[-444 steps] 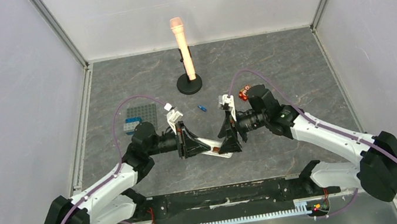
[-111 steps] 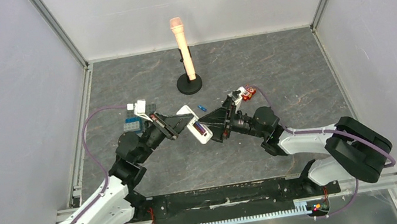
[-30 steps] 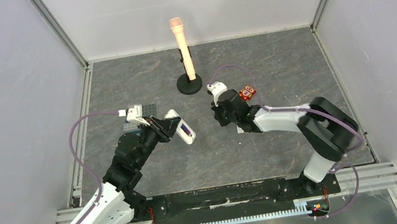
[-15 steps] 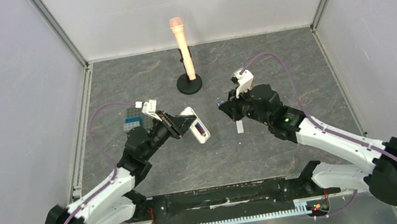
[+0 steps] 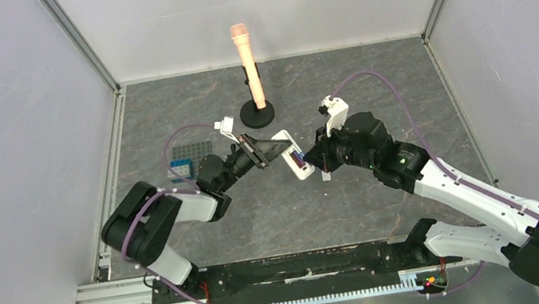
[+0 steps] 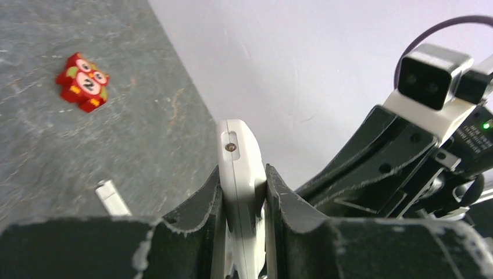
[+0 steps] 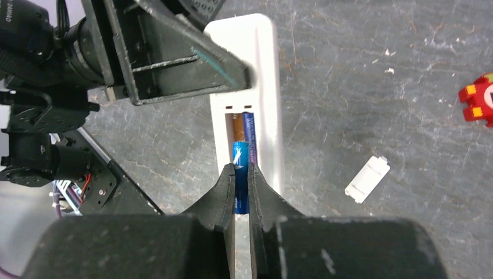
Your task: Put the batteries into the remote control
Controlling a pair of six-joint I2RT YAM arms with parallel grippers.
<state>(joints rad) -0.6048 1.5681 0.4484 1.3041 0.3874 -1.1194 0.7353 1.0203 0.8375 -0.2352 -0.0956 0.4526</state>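
Showing best from the right wrist: right claw (image 7: 242, 168) pinches battery (image 7: 240, 152); left claw (image 6: 241, 174) clamps remote control (image 6: 235, 142)

Left gripper (image 5: 279, 150) apparently across remote control (image 7: 268, 87)

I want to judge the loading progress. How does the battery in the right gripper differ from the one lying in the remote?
The held battery is pinched in the right gripper, not yet seated; the seated battery lies in its slot of the remote control. The held battery looks bright blue, the seated battery darker, more violet. Both are small cylinders pointing along the remote.
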